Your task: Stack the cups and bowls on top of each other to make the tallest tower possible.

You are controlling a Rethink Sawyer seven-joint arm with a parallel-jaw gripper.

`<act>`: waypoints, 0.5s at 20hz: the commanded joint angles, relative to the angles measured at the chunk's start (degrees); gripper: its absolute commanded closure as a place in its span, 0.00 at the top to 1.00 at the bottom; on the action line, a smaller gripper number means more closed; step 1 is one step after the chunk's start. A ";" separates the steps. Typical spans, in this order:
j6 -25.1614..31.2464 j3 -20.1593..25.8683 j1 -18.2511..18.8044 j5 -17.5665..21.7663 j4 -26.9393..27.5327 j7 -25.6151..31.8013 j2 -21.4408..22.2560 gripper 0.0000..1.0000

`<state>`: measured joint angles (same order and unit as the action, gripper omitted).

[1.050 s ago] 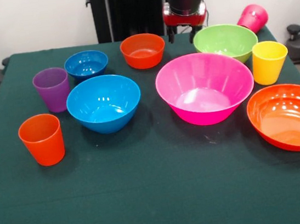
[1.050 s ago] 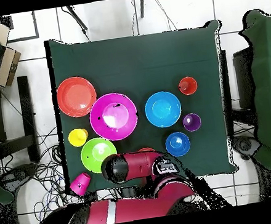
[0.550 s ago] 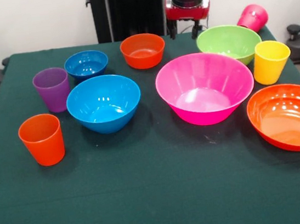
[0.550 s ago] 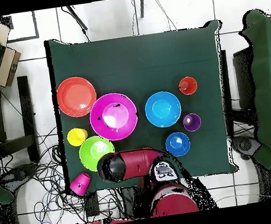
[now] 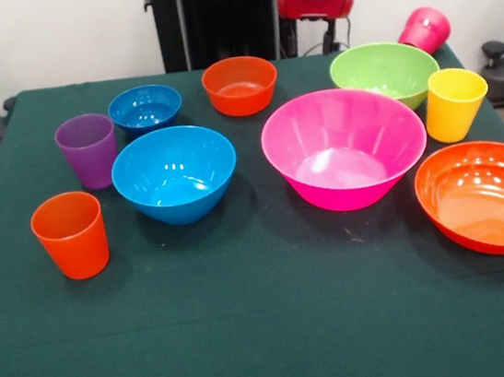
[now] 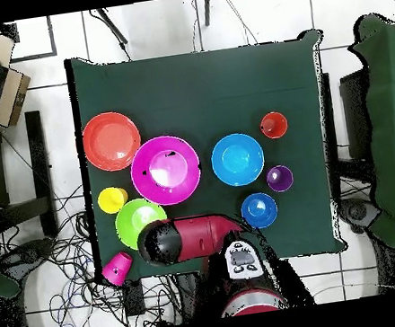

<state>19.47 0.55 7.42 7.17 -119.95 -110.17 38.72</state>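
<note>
At the tabletop's far edge, the gripper has lifted clear; its jaws are open.
Nothing is stacked: lime bowl stays there, magenta cup tipped at the corner.

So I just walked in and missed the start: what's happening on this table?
Nothing is stacked yet. The bowls and three of the cups stand apart and upright on the green table; the magenta cup lies tipped at the far corner. The robot's gripper is at the table's far edge, holding nothing, only partly visible.
</note>
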 commanded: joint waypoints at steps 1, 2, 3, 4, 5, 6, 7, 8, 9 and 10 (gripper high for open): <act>3.86 4.91 -0.35 0.37 1.25 -3.10 -0.78 1.00; 4.15 4.89 -0.44 0.32 1.37 -3.07 -0.69 1.00; 4.44 4.86 -0.52 0.28 1.50 -3.05 -0.60 1.00; 5.01 4.81 -0.66 0.21 1.73 -3.00 -0.42 1.00; 5.58 4.75 -0.79 0.14 1.96 -2.95 -0.24 1.00; 6.11 4.71 -0.98 0.08 2.22 -2.92 -0.07 1.00; 6.54 4.69 -1.11 0.01 2.46 -2.90 0.05 1.00; 7.07 4.72 -1.16 -0.07 2.64 -2.85 0.26 1.00; 7.55 4.74 -1.19 -0.09 2.82 -2.75 0.45 1.00; 8.03 4.77 -1.23 -0.11 2.99 -2.65 0.64 1.00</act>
<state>21.33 0.66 7.38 7.17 -119.95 -110.17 38.90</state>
